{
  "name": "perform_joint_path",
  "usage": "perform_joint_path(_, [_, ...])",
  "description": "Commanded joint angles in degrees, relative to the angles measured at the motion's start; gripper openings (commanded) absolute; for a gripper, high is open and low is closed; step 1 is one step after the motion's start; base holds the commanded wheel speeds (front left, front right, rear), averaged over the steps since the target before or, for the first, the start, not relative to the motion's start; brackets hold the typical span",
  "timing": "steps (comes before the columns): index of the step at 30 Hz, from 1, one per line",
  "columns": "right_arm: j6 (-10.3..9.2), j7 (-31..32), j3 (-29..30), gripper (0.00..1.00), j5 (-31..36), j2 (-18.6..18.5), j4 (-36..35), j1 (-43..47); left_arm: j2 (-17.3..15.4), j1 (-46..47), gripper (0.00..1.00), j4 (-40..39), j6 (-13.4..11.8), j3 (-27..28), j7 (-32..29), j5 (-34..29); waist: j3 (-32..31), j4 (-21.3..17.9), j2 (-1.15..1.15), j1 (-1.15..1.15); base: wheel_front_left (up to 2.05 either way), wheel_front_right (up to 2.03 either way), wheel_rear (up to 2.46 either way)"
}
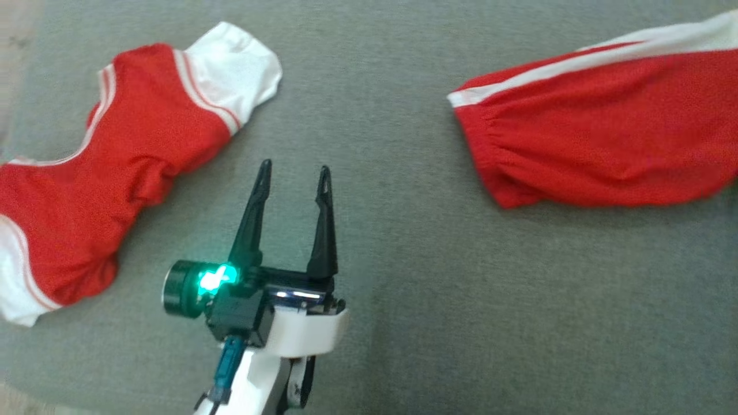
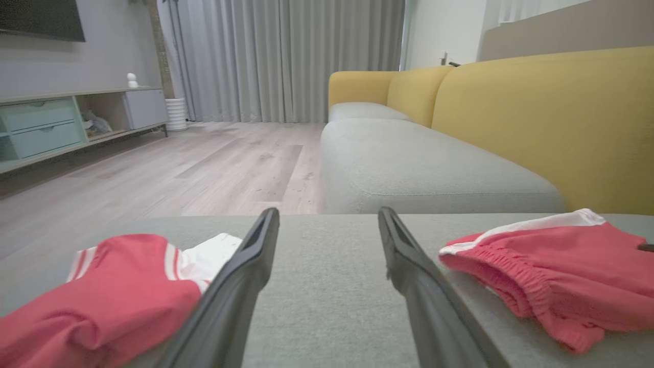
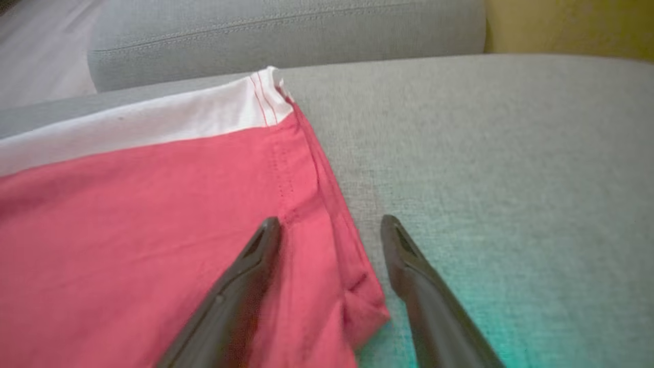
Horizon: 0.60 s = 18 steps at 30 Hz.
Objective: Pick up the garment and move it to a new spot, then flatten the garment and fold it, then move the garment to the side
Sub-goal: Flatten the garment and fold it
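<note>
Two red garments lie on a grey cushion (image 1: 403,276). A crumpled red top with white sleeves (image 1: 132,161) lies at the left, and red shorts with a white side stripe (image 1: 594,144) lie at the right. My left gripper (image 1: 295,167) stands open over bare cushion between them, holding nothing. The left wrist view has that gripper (image 2: 328,212) with the top (image 2: 112,296) on its left and the shorts (image 2: 562,276) on its right. My right gripper (image 3: 330,220) is open, straddling the hem corner of the shorts (image 3: 153,230), one finger over fabric and one over cushion.
Beyond the cushion is a sofa with a yellow back (image 2: 536,117) and a grey seat (image 2: 419,163). Wooden floor (image 2: 204,168) and a low cabinet (image 2: 51,122) lie to the left, and curtains hang behind.
</note>
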<state>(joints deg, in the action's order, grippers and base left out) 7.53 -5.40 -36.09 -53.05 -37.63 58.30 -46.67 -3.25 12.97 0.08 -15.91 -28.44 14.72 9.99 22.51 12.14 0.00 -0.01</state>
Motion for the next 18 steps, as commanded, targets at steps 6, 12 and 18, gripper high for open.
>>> perform_joint_path(6, [-0.04, 6.47, 1.39, 0.0, -6.23, 0.57, 3.15, 4.22, 0.01, -2.27, 1.0, -3.39, 1.36, 3.95, 0.28, -1.77, -1.62, 2.7, 0.0, 0.01, 0.0, 0.0, 0.0])
perform_joint_path(12, [-0.04, 4.07, 0.56, 0.0, -7.29, 0.8, 0.69, 4.36, 0.21, -3.35, 1.0, -3.25, 2.33, 5.4, 0.28, -2.78, -4.26, -0.88, 0.0, 0.01, 0.0, 0.0, 0.0])
perform_joint_path(18, [-0.04, 0.79, 0.8, 0.0, -8.44, -0.57, 2.08, 6.68, 0.31, -4.3, 1.0, -2.47, 4.02, 6.29, 0.28, -2.98, -7.56, -7.04, 0.0, 0.01, 0.0, 0.0, 0.0])
